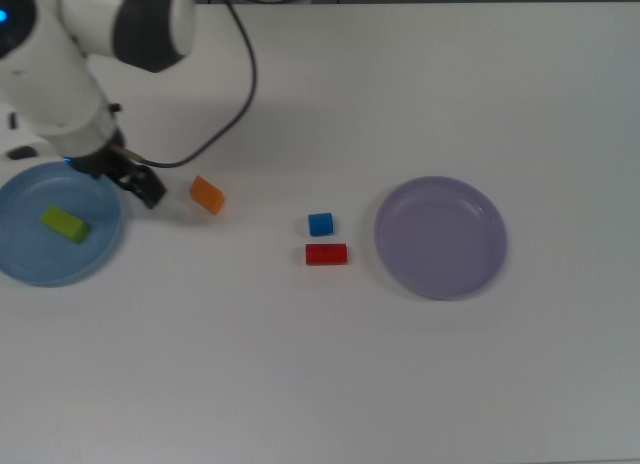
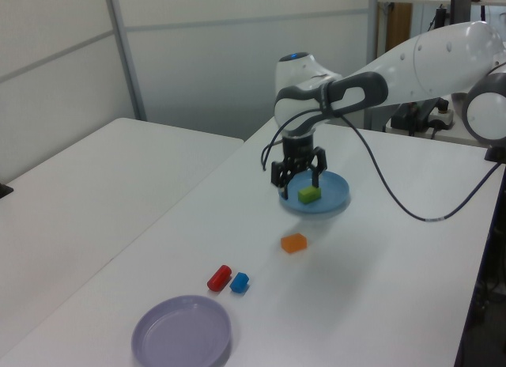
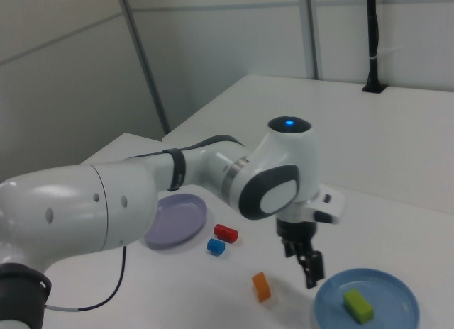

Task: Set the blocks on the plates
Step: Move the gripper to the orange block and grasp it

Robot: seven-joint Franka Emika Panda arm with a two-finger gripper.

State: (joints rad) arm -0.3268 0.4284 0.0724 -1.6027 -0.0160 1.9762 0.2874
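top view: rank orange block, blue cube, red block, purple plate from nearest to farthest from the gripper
From the gripper, in the top view:
1. Orange block, just to its right.
2. Blue cube, mid-table.
3. Red block, just below the cube, slightly farther.
4. Purple plate, far right.

The round light blue plate point(image 1: 30, 269) is cut off at the top view's left edge; its rim is partly hidden by the end effector point(image 1: 135, 184).
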